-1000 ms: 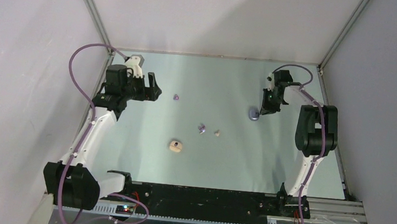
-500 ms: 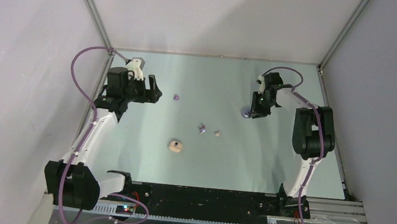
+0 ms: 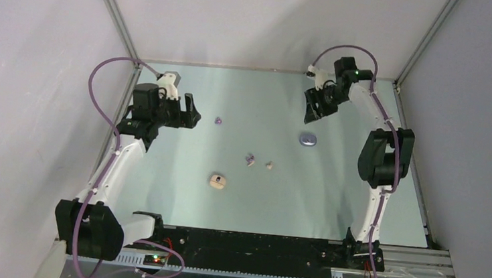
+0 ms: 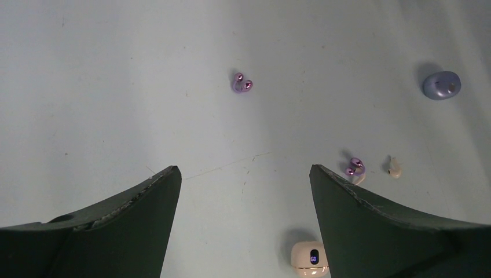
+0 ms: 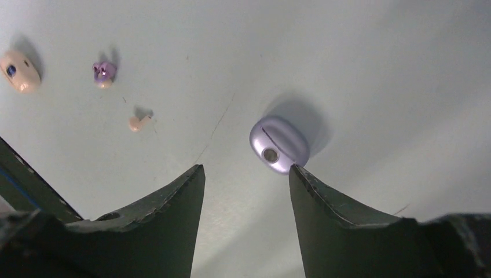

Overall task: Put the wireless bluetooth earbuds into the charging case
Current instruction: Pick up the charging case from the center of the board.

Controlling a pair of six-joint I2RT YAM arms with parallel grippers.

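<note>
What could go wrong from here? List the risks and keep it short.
1. The purple case looks shut, rounded and smooth. Prying it with the open right hand may just push it away.
2. The middle purple earbud and the cream earbud lie close together. A wide hand taking one may knock the other.
3. The lone purple earbud is tiny against the open left hand, so a pinch may flick it.

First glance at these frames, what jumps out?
Both grippers hang open and empty at the far end: left gripper on the left, right gripper raised just beyond the purple case. Tiny earbuds lie loose in the middle: a lone purple earbud, and a second purple earbud beside a cream earbud, with the cream case nearer the front.
</note>
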